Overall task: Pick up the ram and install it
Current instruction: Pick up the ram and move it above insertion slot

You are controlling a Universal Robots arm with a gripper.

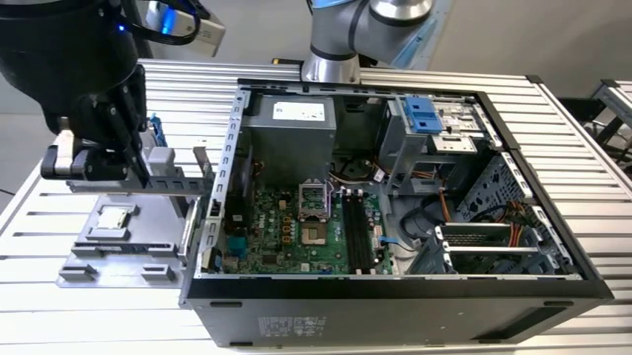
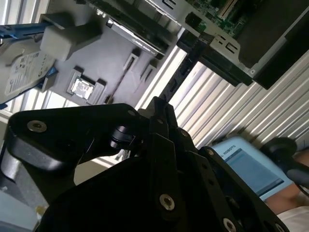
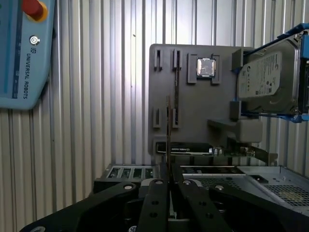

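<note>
Ram pinched edge-on above the parts tray

Ram (image 3: 168, 126) sits between the gripper (image 3: 168, 180) fingertips, which are drawn narrow and clamp it by its thin faces. In the first wrist view it shows as a slim dark strip running straight out from the jaws. It lines up between the small slotted holders of the grey parts tray (image 3: 193, 121). Whether its far end touches the tray cannot be told.

On the same tray, the square silver processor chip (image 3: 206, 67) lies in its own pocket near the ram. The hard drive (image 3: 263, 82), in its blue-tabbed frame, stands at the tray's far side.

In the exterior view the gripper hangs over this tray, which lies on the ribbed metal bench (image 1: 582, 140) to the exterior view's left of the open computer case (image 1: 395, 299). Inside the case, the green motherboard (image 1: 281, 237) lies flat, with long black memory slots (image 1: 357, 235) beside the processor socket (image 1: 314, 201), well apart from the held ram. A blue-grey teach pendant (image 3: 19, 58) also rests on the bench.
</note>
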